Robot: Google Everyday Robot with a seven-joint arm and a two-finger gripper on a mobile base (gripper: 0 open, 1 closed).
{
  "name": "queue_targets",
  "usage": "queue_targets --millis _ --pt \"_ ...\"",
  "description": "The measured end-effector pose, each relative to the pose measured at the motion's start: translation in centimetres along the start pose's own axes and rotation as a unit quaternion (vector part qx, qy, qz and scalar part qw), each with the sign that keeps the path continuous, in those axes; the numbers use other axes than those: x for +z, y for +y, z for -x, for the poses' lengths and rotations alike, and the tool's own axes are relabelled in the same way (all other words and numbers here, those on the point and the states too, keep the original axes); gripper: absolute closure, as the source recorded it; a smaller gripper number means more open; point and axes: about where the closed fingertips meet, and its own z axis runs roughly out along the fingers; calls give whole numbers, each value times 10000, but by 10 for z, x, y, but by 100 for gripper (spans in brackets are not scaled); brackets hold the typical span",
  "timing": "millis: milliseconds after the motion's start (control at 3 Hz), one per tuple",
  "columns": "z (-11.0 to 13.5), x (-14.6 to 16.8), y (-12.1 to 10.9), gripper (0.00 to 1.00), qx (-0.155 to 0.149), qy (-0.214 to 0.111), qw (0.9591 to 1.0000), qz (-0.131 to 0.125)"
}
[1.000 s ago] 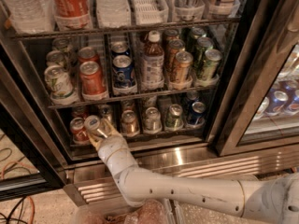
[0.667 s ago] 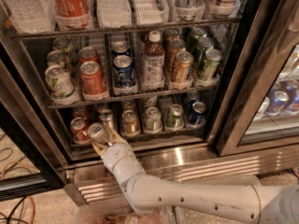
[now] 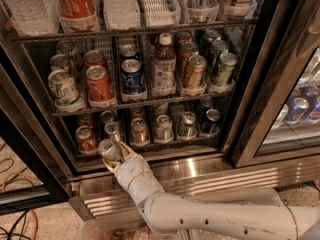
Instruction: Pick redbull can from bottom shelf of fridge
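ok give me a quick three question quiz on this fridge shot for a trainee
1. True or false: the gripper is up at the shelf with the bottle.
2. What is the gripper closed on? A) a wide red can B) a slim silver can C) a bottle
3. Fill in: in the picture, the red can on the bottom shelf stands to the ___ of the held can.
Key: 1 false, it is at the front edge of the bottom shelf. 2 B. 3 left.
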Motion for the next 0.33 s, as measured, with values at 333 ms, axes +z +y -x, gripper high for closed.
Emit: queue_targets --millis 333 --pt "-3 -6 -2 100 -23 49 10000 -2"
